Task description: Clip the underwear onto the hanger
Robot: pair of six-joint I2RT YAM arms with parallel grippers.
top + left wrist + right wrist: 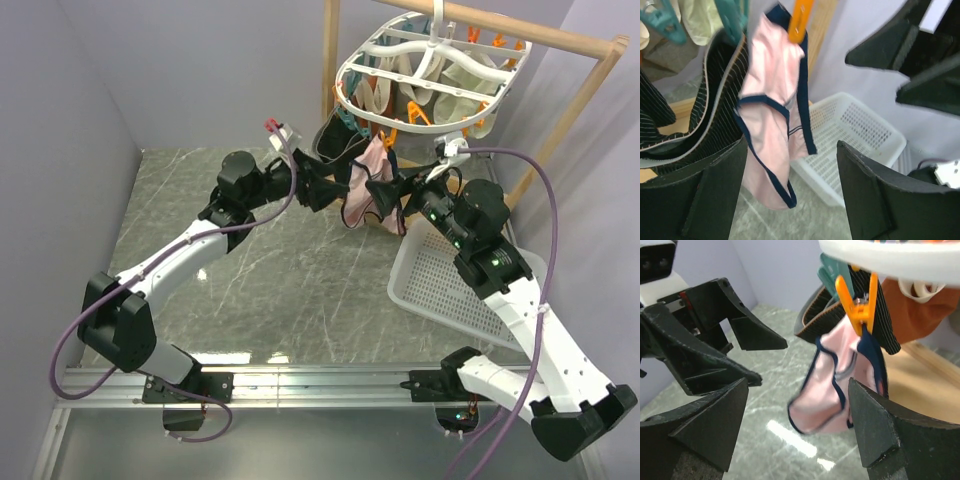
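The pale pink underwear (362, 190) with navy edging hangs from an orange peg (799, 21) of the white oval hanger (430, 62). It also shows in the left wrist view (771, 115) and in the right wrist view (832, 390), where the orange peg (859, 302) grips its top edge. My left gripper (340, 185) is open and empty just left of the underwear. My right gripper (392, 190) is open and empty just right of it. Neither touches the fabric.
A black striped garment (700, 110) hangs beside the underwear on the hanger, with cream garments (440, 95) behind. The wooden rack frame (570, 110) carries the hanger. A white mesh basket (460, 280) lies on the table at the right.
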